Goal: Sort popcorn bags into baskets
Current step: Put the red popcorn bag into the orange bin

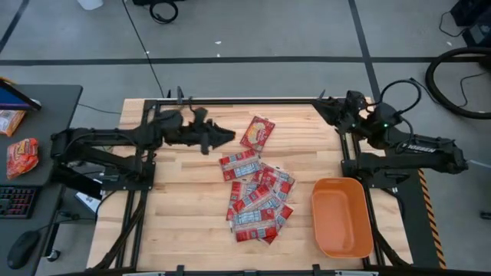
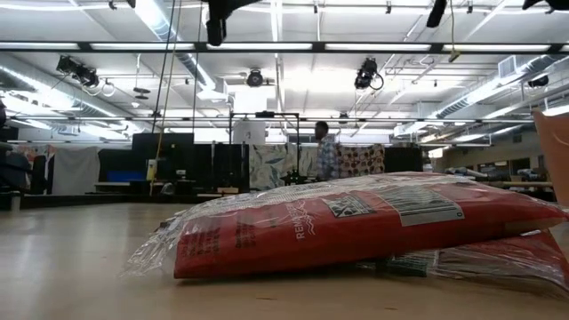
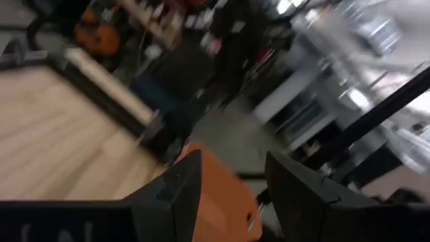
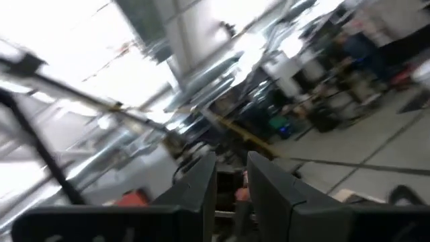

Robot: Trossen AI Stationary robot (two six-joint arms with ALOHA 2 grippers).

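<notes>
The left gripper, jaws parted and holding nothing, is hovering well above the level of the popcorn bags, nearer than the right gripper, fingers slightly apart.

The setting is a robotics lab in an open industrial hall. Exposed ceiling ducts and strip lights run across the upper frame. A wooden table stands on taped concrete floor; a desk with a keyboard occupies the left edge.
</notes>
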